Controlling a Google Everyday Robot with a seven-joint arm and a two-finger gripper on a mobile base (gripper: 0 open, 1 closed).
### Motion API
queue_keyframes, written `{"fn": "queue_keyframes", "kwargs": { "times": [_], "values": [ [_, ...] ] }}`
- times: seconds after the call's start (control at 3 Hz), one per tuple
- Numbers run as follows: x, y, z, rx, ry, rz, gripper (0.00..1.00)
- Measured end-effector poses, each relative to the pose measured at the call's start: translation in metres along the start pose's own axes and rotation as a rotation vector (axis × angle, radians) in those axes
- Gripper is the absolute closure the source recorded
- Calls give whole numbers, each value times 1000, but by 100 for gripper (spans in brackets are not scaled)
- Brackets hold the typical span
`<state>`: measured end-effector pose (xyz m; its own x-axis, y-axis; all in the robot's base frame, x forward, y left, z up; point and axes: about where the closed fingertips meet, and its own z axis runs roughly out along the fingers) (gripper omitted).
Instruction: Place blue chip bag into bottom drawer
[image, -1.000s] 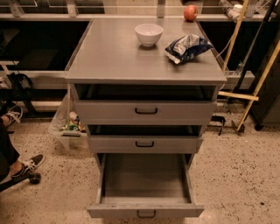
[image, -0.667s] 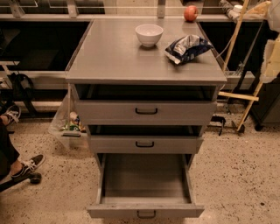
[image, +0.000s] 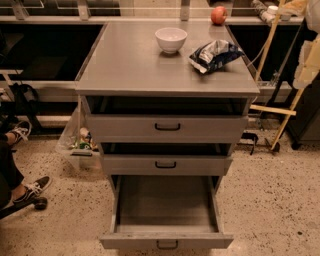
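Note:
The blue chip bag (image: 216, 54), crinkled dark blue and white, lies on the grey cabinet top (image: 130, 65) at the right rear, next to the white bowl (image: 171, 39). The bottom drawer (image: 166, 206) is pulled out towards me, and its flat grey inside holds nothing. The two drawers above it stand slightly ajar. My gripper (image: 309, 62) shows only as a pale shape at the right edge, beside the cabinet and well apart from the bag.
A red apple (image: 218, 15) sits at the back edge of the cabinet top. A wooden frame (image: 274, 107) leans to the right of the cabinet. A clear bin of items (image: 80, 145) and a person's shoes (image: 30, 189) are on the floor at left.
The pale arm shape at the right edge has shifted slightly. The bag, the bowl and the drawers have not moved.

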<state>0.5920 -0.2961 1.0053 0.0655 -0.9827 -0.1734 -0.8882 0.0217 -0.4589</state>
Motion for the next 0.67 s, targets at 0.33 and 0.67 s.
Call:
{"fn": "queue_keyframes", "kwargs": {
  "times": [0.33,0.67],
  "values": [
    [-10,-28,34,-12,-78,17,0],
    [-24,-52,89,-75,-153,70,0]
  ]
}}
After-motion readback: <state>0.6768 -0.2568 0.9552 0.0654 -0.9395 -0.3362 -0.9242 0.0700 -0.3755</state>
